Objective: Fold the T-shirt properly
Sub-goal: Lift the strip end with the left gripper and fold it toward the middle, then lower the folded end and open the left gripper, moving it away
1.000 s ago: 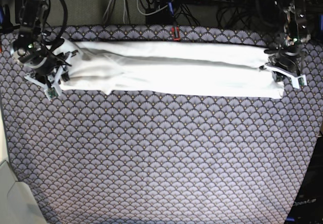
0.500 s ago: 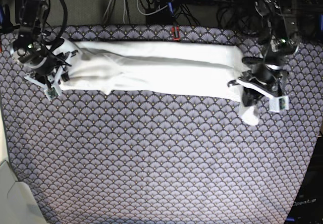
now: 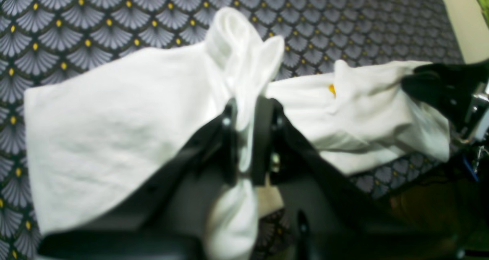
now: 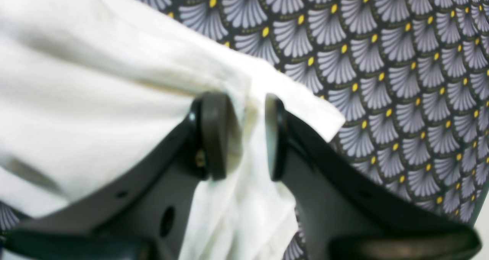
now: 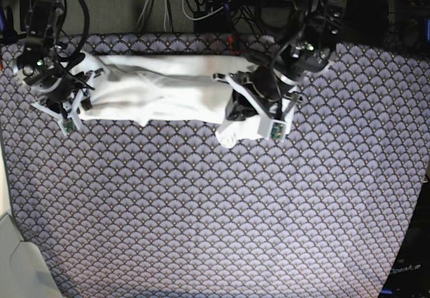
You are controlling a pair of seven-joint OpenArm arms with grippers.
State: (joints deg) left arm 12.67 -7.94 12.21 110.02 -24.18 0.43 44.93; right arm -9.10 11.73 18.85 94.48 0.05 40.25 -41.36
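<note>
The T-shirt (image 5: 168,93) lies as a long white band along the far edge of the table (image 5: 201,211), its long axis running side to side in the base view, plain white side up with no print seen apart from a small yellow spot in the left wrist view. The left tool (image 3: 246,145) is clamped on a bunched end of the cloth, white fabric being pinched between its jaws and spilling out above and below them; in the base view this arm is seen over the middle of the band, with the gripped end doubled over the rest. The right tool (image 4: 244,138) is set at the opposite end of the band, at the left of the base view, its jaws partly apart with cloth lying between the pads; whether that cloth is truly pinched cannot be told. The relation that matters is along the band's axis: the free end lies from the left tool toward the right tool, so the carried end is judged to need laying down toward that anchored end, edges squared, before release.
</note>
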